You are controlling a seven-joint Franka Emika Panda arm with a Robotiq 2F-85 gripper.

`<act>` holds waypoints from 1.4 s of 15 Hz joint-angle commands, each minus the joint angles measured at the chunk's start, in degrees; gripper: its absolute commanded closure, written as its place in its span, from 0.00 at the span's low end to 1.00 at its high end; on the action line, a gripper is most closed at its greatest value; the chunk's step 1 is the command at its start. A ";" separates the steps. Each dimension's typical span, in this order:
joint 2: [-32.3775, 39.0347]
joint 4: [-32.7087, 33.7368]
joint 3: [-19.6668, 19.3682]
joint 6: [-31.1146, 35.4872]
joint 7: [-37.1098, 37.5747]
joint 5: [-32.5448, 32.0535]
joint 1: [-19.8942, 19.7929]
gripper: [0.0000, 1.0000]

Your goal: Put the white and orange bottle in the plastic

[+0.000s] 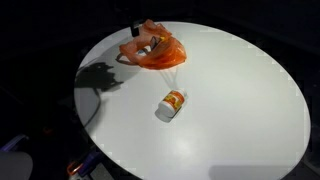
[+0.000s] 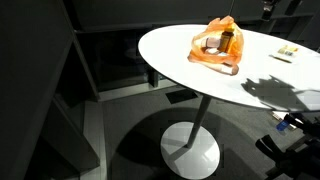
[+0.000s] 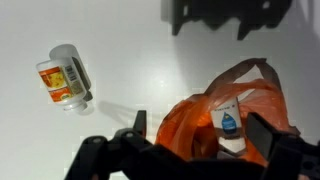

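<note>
The white and orange bottle (image 1: 172, 104) lies on its side on the round white table (image 1: 240, 100), apart from the bag. It also shows in the wrist view (image 3: 65, 77) at the upper left and small in an exterior view (image 2: 286, 52). The orange plastic bag (image 1: 155, 50) sits open near the table's far edge, seen in both exterior views (image 2: 216, 47). In the wrist view my gripper (image 3: 200, 130) is open and empty, its two dark fingers either side of the bag (image 3: 190, 125), above it. The bottle is well to the side of the fingers.
Inside the bag stands a white container with a blue label (image 3: 228, 120); a brown bottle (image 2: 227, 40) also shows in it. The table stands on a white pedestal base (image 2: 190, 150). The arm's shadow (image 1: 100, 78) falls on the table. The surroundings are dark.
</note>
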 commanded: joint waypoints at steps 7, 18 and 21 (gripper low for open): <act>6.82 3.04 -8.70 0.48 -10.38 -7.35 -4.68 0.00; 10.14 3.23 -11.95 1.41 -9.29 -13.41 -6.16 0.00; 10.88 3.49 -12.48 1.05 -9.13 -12.99 -6.59 0.00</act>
